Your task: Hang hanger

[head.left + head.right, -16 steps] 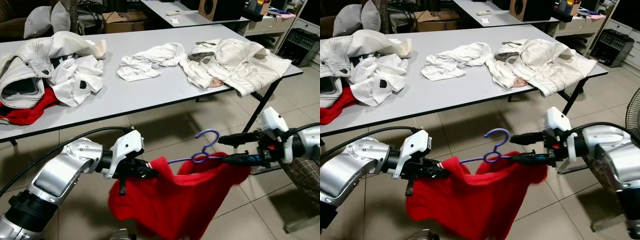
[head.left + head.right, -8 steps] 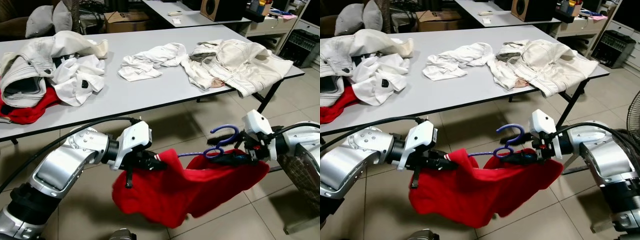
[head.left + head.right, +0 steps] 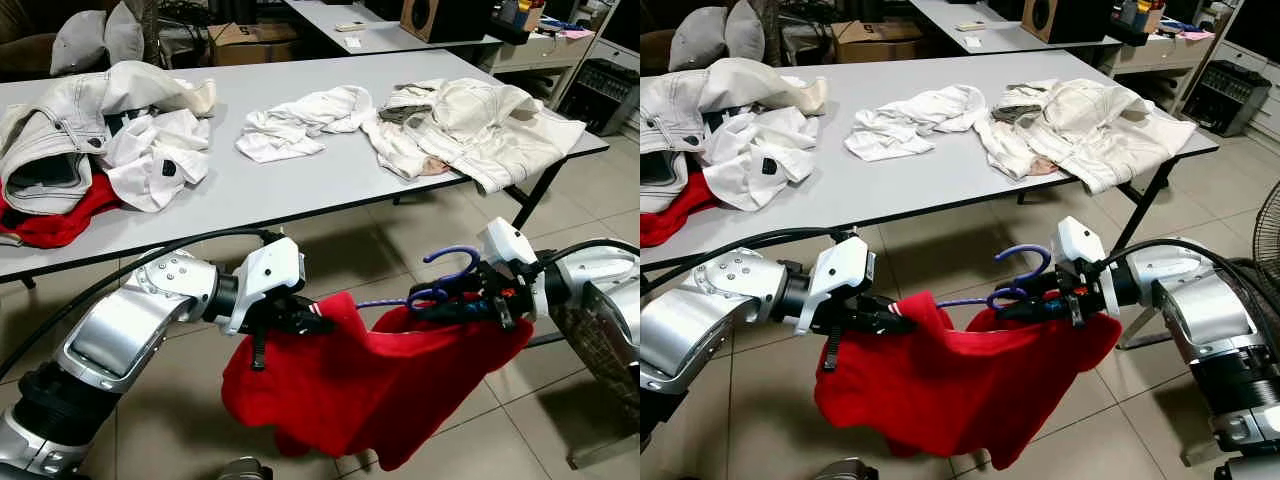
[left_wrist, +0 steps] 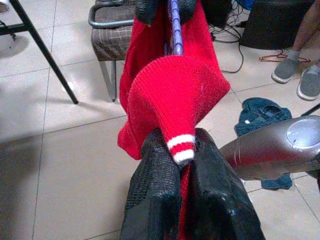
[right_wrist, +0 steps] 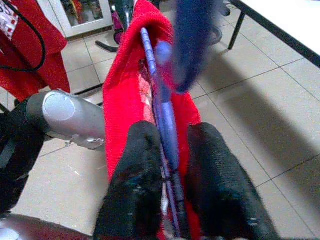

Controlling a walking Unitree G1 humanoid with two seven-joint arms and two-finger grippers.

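Item: purple hanger (image 3: 440, 285) carrying a red knitted garment (image 3: 380, 385), held in the air between both arms, in front of and below the near edge of the grey table (image 3: 300, 190), above the tiled floor (image 3: 940, 260). Left gripper (image 4: 175, 165): closed on a striped cuff or corner of the red garment, at about 9 o'clock of the bundle in the head views. Right gripper (image 5: 167, 175): closed on the hanger's purple bar with red cloth beneath it, at about 3 o'clock; the hook rises just beside it, pointing up and toward the table. Garment condition: draped unevenly, sagging low between the two holds. On the table: white clothes (image 3: 290, 125) near the middle, a white jacket (image 3: 480, 125) toward 2 o'clock, a mixed white and red heap (image 3: 70, 160) toward 10 o'clock. Step in hand, by judgement: the dressed hanger is carried and steadied, not yet hung. No rail is visible in these views. Next move likely calls for finding one, keeping the hook upright, and releasing the cuff so the cloth hangs free.
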